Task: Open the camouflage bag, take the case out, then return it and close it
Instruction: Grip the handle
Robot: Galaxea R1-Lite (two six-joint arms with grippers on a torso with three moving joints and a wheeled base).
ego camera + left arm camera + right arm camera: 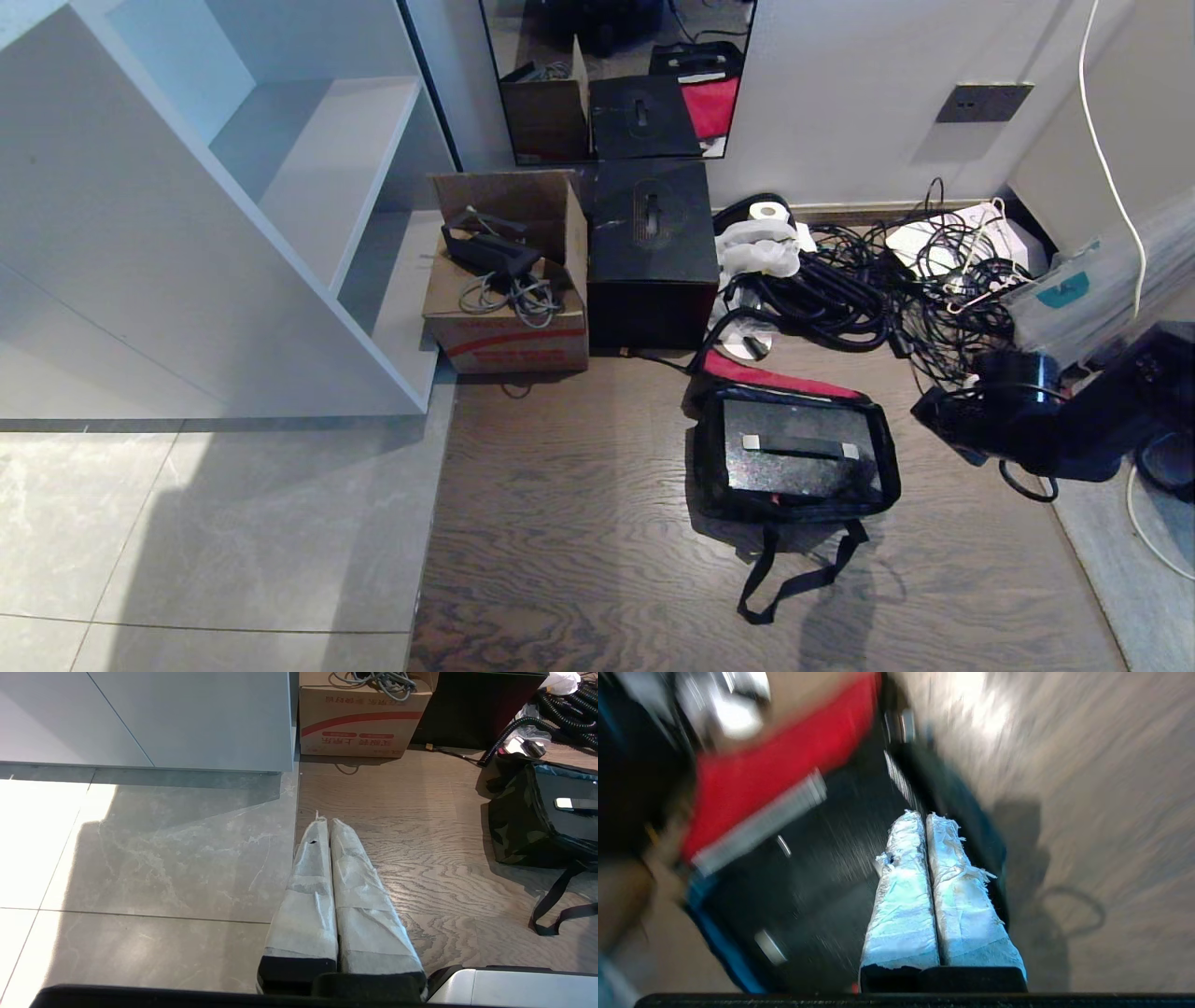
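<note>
The camouflage bag (889,471) lies open on the wood floor, with its red lid lining (775,378) folded back toward the wall. The glittery black case (794,467) lies flat inside it, handle (801,447) up. My right arm (1074,429) reaches in from the right, just beside the bag. In the right wrist view the right gripper (923,815) is shut and empty, hovering over the bag's near wall (971,830) and the case (822,868). The left gripper (325,821) is shut and empty, parked high over the floor, left of the bag (514,826).
A taller black cube box (652,252) and a cardboard box of cables (509,280) stand behind the bag, against the wall. A tangle of black cables (859,289) lies at the back right. White shelving (280,187) fills the left. The bag's strap (794,579) trails forward.
</note>
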